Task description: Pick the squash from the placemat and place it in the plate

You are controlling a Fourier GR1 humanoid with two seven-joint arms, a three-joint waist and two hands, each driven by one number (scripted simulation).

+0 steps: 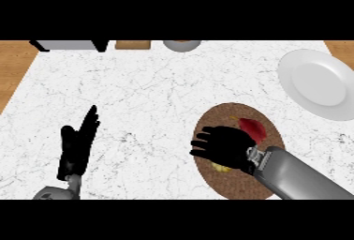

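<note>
A white, grey-veined marble worktop (159, 89) fills the view, with wood showing past its far left and far right corners. Along the far edge stand a pale appliance (68, 45), a wooden block (133, 44) and a grey round vessel (182, 45), all cut off by the frame.

A round brown placemat (232, 187) lies right of centre. The right hand (224, 147) hangs over it, palm down. Of the squash (221, 167) only a small yellow patch shows, on the placemat at the hand's near edge. Its long axis and heading cannot be told, nor whether the hand has hold of it.

A red item (253, 128) lies on the placemat just beyond the hand, slanting from far-left to near-right. The white plate (304, 65) sits at the far right, apart from the placemat.

The left hand (77, 147) rests at the lower left, fingers straight.
</note>
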